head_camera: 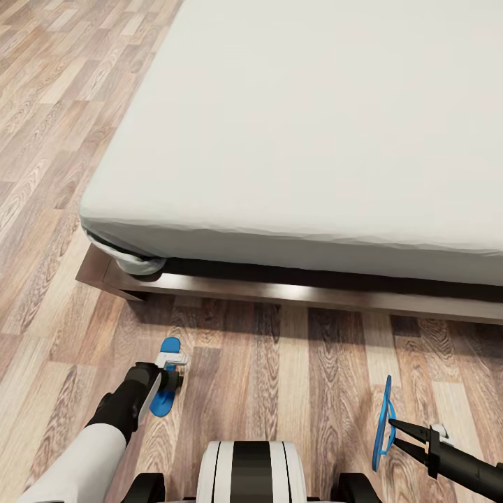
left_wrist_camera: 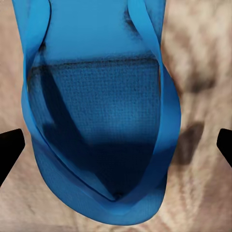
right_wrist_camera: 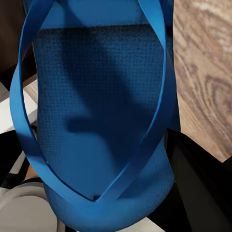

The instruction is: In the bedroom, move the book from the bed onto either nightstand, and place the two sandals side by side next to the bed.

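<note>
The bed [head_camera: 314,140] has a light-grey mattress on a dark wooden base and spans the far side of the head view. One blue sandal [head_camera: 165,399] lies flat on the floor in front of the bed's left corner. My left gripper [head_camera: 172,374] hovers over it, open, with its fingertips [left_wrist_camera: 9,145] on either side of the sandal [left_wrist_camera: 101,145]. The other sandal [head_camera: 382,419] hangs on edge above the floor at the right, and my right gripper [head_camera: 392,432] is shut on it. That sandal [right_wrist_camera: 96,121] shows close up in the right wrist view. The book and nightstands are out of view.
Wood-plank floor [head_camera: 293,363] runs between the bed's dark base rail [head_camera: 279,290] and my own base [head_camera: 251,468]. The bed's near left corner [head_camera: 115,269] juts out just beyond the left gripper. More floor lies to the left of the bed.
</note>
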### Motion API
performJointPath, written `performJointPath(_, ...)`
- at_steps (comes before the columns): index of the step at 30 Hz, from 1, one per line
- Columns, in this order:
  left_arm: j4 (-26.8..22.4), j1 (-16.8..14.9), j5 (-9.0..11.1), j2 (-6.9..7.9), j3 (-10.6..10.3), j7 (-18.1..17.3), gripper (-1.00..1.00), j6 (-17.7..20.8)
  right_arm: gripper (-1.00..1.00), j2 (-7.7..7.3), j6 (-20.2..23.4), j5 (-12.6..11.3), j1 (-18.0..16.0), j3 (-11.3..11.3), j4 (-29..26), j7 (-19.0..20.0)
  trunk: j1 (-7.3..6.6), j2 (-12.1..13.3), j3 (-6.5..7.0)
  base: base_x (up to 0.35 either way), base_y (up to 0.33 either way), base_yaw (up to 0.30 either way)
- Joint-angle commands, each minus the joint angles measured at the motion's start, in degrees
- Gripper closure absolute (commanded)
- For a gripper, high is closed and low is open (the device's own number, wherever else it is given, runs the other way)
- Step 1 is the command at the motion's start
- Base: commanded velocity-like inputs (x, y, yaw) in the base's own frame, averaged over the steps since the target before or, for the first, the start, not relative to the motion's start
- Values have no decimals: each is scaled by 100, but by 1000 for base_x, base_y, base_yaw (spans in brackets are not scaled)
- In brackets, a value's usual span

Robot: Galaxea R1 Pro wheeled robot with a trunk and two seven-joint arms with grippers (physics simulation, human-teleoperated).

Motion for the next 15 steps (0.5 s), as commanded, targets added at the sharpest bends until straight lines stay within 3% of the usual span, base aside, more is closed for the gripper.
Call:
performJointPath(1, -8, -2, -33, -3, 11, -18, -100, 24, 100, -2, 65, -36, -2, 18, 2, 15, -1, -1, -3, 0, 0, 0)
performJointPath(15, -8, -2, -33, -3, 11, -18, -100, 41, 100, -2, 66, -36, -3, 20, 2, 17, -34, 16, 285, 0, 0, 0)
